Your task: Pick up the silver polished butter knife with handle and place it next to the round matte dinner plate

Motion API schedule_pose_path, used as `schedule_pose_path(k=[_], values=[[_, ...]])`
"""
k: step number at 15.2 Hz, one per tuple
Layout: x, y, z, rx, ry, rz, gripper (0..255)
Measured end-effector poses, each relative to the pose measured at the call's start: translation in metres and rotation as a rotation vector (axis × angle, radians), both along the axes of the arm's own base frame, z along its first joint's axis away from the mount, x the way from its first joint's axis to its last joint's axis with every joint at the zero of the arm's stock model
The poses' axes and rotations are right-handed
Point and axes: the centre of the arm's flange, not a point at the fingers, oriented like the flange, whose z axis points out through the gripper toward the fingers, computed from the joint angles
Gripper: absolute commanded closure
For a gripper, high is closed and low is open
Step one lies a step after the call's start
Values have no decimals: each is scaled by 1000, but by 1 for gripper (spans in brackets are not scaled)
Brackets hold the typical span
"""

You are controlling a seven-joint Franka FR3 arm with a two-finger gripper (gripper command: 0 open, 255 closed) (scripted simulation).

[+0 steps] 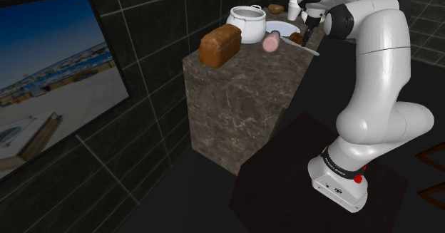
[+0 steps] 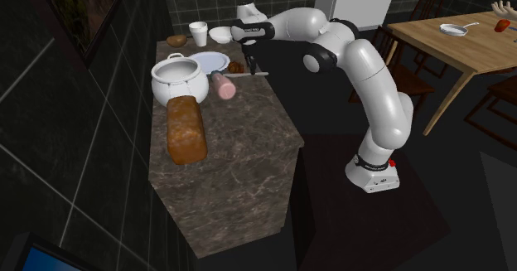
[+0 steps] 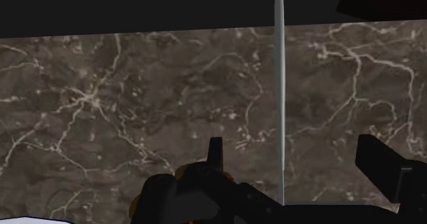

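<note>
The knife lay on the bench, its long axis running straight away from the jaws and its far end crossing the bench edge. It sat between the jaws, which were released and clear of it. In the shoulder view's upper right, it lay beside the plate.

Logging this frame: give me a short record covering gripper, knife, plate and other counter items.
gripper: open, fingers either side of the butter knife, not touching it
butter knife: lies on the marble counter, one end past its edge
plate: white, beside the white pot
other: bread loaf, pink sausage, white cup
</note>
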Motion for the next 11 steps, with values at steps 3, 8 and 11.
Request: schedule_pose_path(k=[3, 8, 11], values=[[1, 2, 28, -1, -1, 0, 0], [3, 1, 49, 0, 0, 0, 0], [3, 1, 50, 0, 0, 0, 0]])
